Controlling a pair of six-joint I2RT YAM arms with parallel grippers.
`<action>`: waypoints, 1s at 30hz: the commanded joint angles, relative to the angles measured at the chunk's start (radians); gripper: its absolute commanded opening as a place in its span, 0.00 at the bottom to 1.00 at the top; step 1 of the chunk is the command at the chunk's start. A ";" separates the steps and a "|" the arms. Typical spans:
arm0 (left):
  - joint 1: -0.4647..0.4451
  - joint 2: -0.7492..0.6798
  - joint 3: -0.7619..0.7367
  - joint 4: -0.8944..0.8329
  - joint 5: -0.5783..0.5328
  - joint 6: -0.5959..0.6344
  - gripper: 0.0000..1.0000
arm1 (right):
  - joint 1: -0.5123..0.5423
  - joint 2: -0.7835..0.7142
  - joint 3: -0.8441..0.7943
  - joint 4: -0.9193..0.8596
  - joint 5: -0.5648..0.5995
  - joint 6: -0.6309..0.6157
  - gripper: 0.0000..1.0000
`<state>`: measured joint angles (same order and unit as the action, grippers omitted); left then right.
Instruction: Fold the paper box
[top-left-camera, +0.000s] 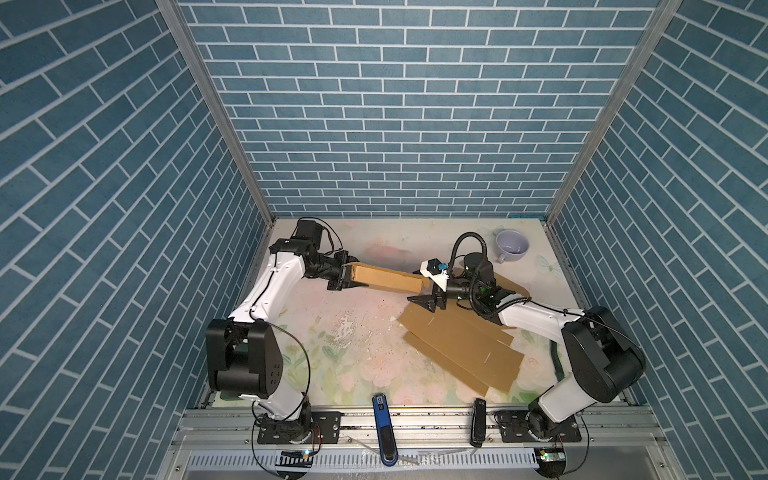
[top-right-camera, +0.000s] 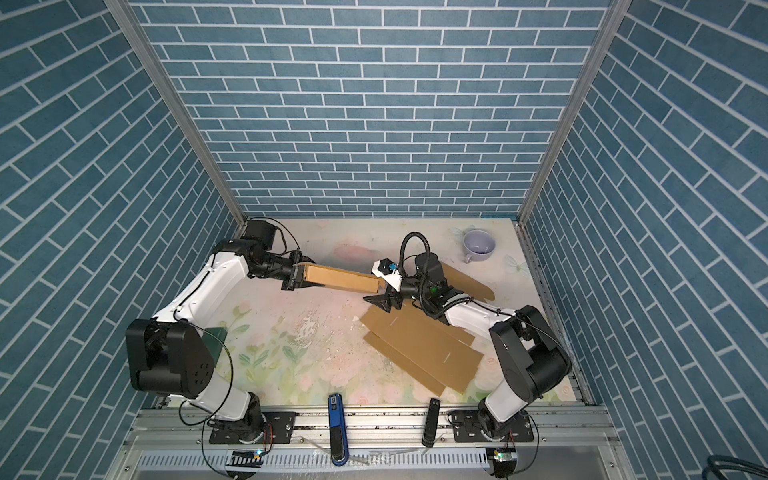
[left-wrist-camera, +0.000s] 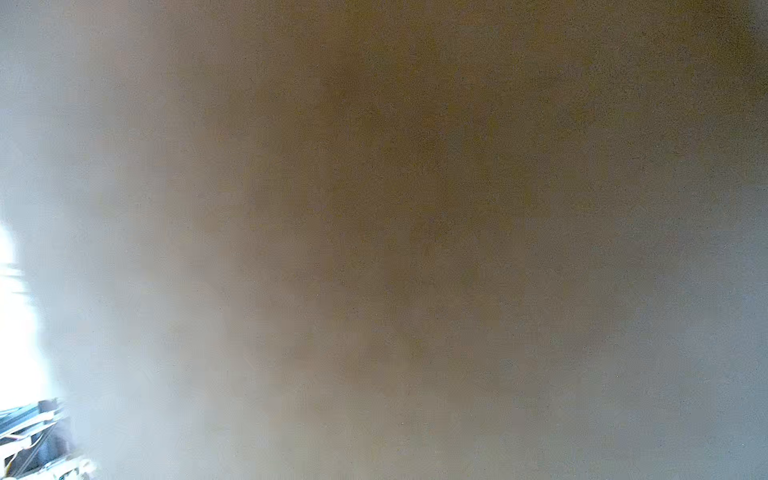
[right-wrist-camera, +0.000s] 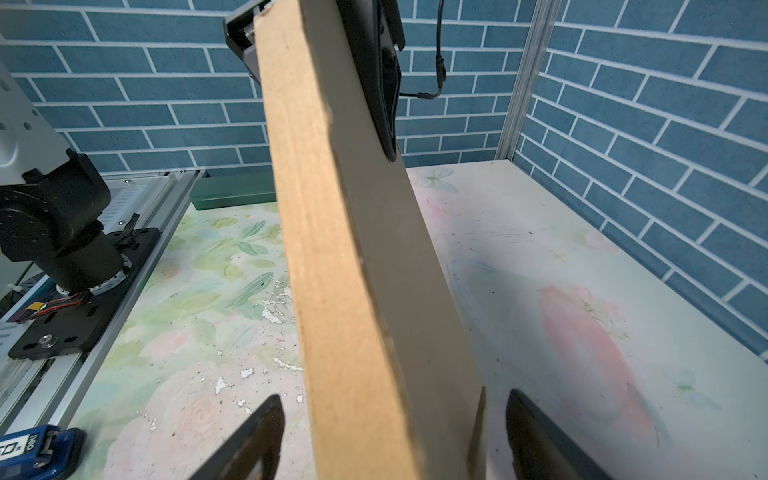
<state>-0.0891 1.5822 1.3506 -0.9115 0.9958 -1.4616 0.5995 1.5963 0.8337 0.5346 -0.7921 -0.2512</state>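
Top views: left fingers (top-left-camera: 357, 284) grip paper box (top-left-camera: 390, 279), right fingers (top-left-camera: 420, 300) open around it.

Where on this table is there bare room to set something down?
Bare: the front-left table, between the left arm's base, the flat cardboard and the blue tool; also the back strip between the folded box and the wall, left of the mug. Crowded: the right side.

A lilac cup (top-left-camera: 512, 246) stands upright near the far right corner of a flower-printed table (top-left-camera: 353, 357), walled in by blue brick-patterned panels (top-left-camera: 415, 124). A blue device (top-left-camera: 383, 424) and a black device (top-left-camera: 478, 422) lie apart on the front rail (top-left-camera: 432, 428).
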 joint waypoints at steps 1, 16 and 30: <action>0.005 0.002 0.015 -0.040 0.035 0.035 0.06 | 0.009 0.024 -0.016 0.132 -0.032 0.036 0.80; 0.008 0.021 0.007 -0.029 0.054 0.061 0.05 | 0.025 0.053 -0.017 0.220 -0.080 0.102 0.67; 0.008 0.039 0.018 -0.021 0.061 0.066 0.05 | 0.035 0.066 -0.001 0.225 -0.102 0.118 0.60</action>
<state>-0.0845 1.6028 1.3506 -0.9222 1.0386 -1.4124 0.6266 1.6508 0.8330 0.7338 -0.8688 -0.1440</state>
